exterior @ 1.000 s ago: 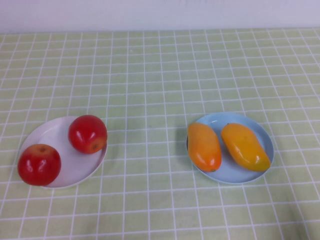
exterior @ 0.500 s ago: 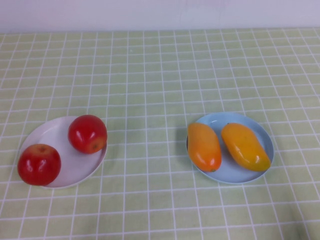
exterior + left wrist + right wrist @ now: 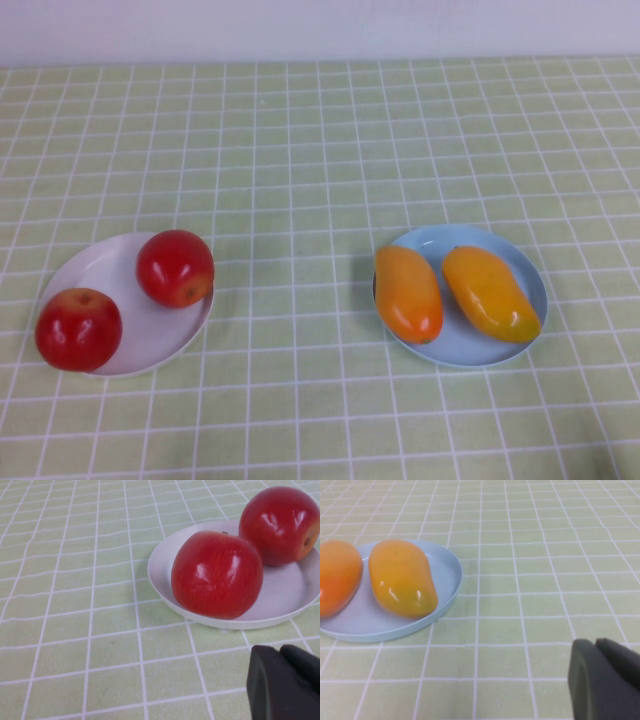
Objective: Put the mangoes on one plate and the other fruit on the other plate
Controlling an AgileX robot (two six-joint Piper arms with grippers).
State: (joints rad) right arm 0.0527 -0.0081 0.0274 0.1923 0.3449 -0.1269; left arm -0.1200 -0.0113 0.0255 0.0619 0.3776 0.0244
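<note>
Two orange-yellow mangoes (image 3: 408, 293) (image 3: 491, 292) lie side by side on the light blue plate (image 3: 455, 345) at the right. Two red apples (image 3: 175, 267) (image 3: 78, 328) rest on the white plate (image 3: 110, 270) at the left. Neither gripper shows in the high view. In the left wrist view my left gripper (image 3: 279, 650) is shut and holds nothing, hovering short of the white plate (image 3: 280, 592) and its apples (image 3: 217, 575) (image 3: 280, 525). In the right wrist view my right gripper (image 3: 594, 642) is shut and holds nothing, off to the side of the blue plate (image 3: 447, 572) and the mangoes (image 3: 402, 577) (image 3: 337, 577).
A green checked tablecloth (image 3: 300, 150) covers the table. A pale wall runs along the far edge (image 3: 320, 30). Nothing else stands on the cloth between or behind the plates.
</note>
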